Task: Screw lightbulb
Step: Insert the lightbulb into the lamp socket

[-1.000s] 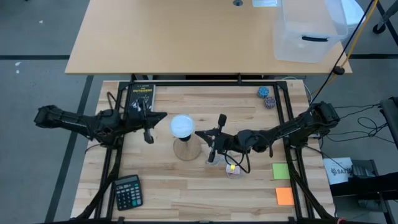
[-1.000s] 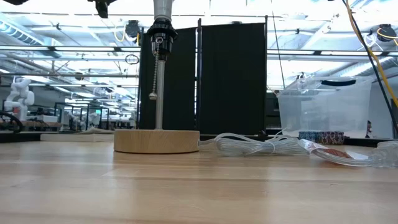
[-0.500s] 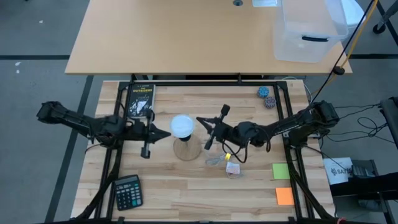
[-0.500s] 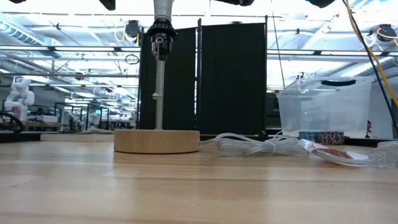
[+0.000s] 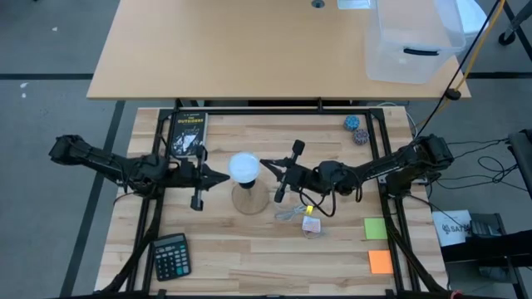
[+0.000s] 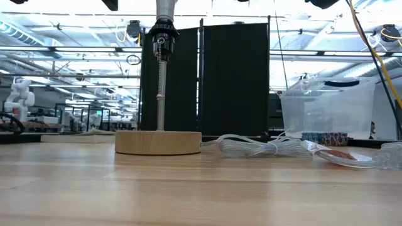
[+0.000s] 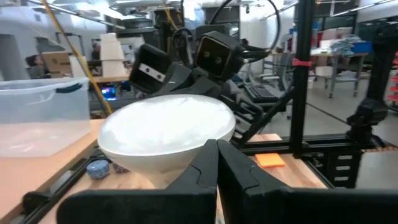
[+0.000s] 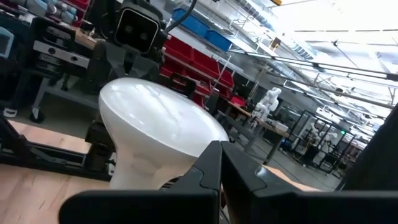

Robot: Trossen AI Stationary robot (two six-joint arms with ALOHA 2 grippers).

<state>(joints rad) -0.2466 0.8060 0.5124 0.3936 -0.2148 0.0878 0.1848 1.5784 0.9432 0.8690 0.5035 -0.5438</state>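
L end effector (image 5: 223, 176) closed; R end effector (image 5: 264, 164) closed, facing each other.

In the low view the lightbulb (image 6: 164, 7) is cut off by the top edge; only its grey neck shows above the black socket (image 6: 161, 34). Both wrist views hide its screw base behind closed fingers (image 7: 214, 171). The book (image 5: 188, 131) beside the lamp base has unreadable cover text.

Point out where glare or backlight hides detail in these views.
Low view: bright ceiling lights behind turn the lamp socket into a silhouette. Left wrist view: the lightbulb dome is washed out white. Right wrist view: the skylit ceiling blooms at upper right. High view: evenly lit, only the bulb top glares.
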